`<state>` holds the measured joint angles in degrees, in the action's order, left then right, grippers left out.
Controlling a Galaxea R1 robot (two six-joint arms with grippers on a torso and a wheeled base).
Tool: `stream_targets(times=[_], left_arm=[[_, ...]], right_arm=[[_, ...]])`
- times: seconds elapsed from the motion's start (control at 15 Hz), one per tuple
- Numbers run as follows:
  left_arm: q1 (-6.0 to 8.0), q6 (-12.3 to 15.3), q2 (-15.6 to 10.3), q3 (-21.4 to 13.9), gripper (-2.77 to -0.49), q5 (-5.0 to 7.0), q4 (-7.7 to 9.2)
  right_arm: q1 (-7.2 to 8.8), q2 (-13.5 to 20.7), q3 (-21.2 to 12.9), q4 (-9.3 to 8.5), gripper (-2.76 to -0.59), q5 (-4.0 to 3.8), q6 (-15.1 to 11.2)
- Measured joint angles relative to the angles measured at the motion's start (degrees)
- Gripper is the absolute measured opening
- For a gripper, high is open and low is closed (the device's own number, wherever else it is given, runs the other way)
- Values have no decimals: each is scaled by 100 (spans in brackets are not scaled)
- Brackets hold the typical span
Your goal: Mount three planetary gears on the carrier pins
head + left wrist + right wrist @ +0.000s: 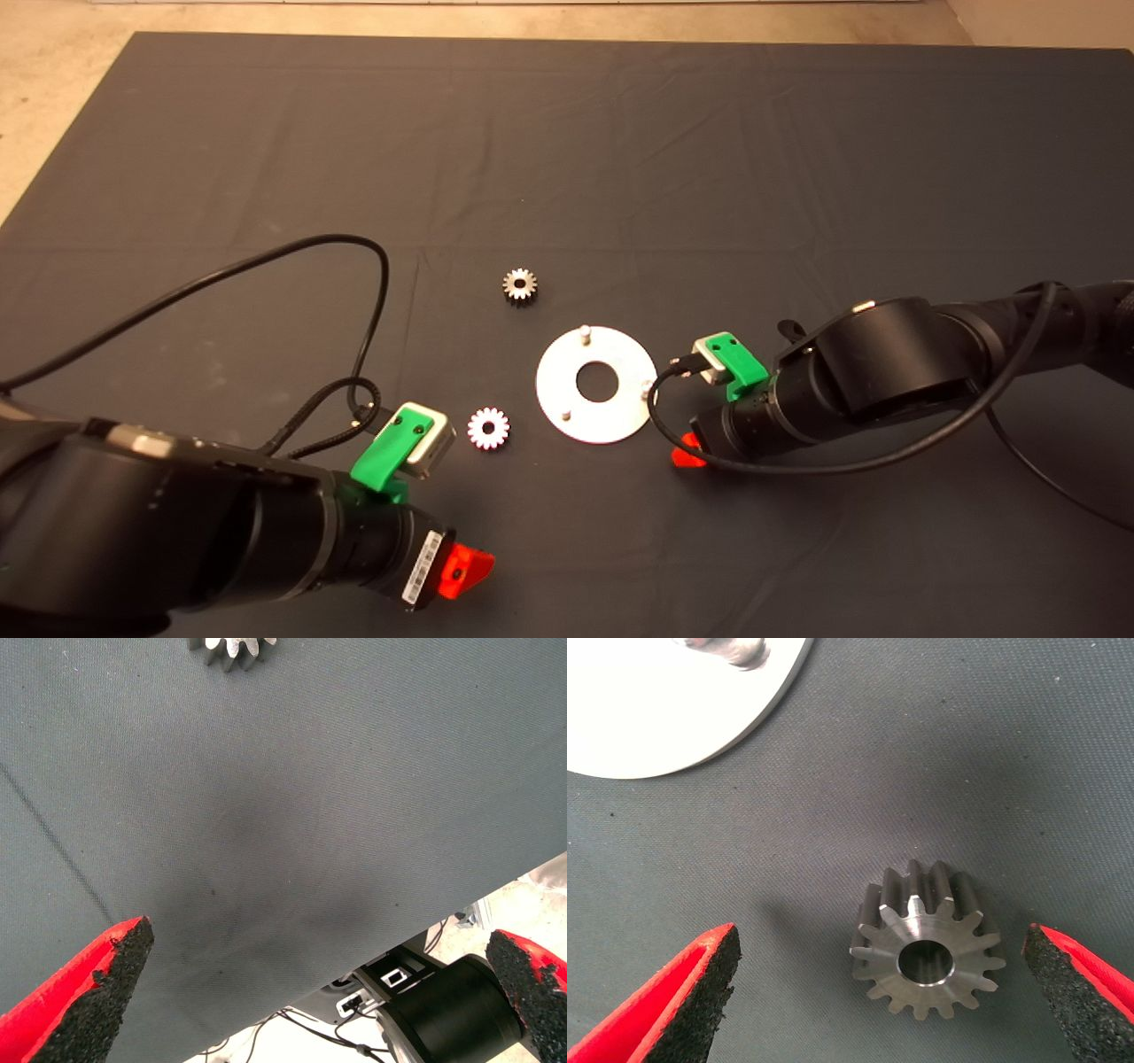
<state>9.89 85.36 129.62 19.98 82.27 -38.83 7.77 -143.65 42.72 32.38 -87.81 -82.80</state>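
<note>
Steel gear (926, 943) flat on mat between wide-open right hand (877, 992), beside disc (597, 384) | centre, close squarely on teeth | left hand (323, 992) wide, probably idle.

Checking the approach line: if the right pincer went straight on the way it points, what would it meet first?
Probably the gear lying flat on the mat, between the open right pincer's fingers; neither pad touches it.

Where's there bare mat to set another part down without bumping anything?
The whole far stretch of the mat beyond the far gear is bare. Crowded: the disc, the near gear, the left gripper, and the right gripper straddling a third gear.
</note>
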Motion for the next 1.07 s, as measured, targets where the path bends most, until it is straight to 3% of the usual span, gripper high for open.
stream_targets(times=[0.4, 0.73, 1.0, 1.07], left_arm=[[-1, -2, -10, 0, -51, -1, 0], [-2, -2, -27, 0, -51, -2, 0], [0, -2, -121, 0, -51, -16, 0], [2, -2, -121, 0, -51, -17, 0]], right_arm=[[-9, 22, -96, 0, -111, -1, 0], [-27, 51, -182, 0, -140, -15, 0], [-28, 157, -265, 0, -140, -6, 0], [-28, 176, -269, -2, -149, -4, 0]])
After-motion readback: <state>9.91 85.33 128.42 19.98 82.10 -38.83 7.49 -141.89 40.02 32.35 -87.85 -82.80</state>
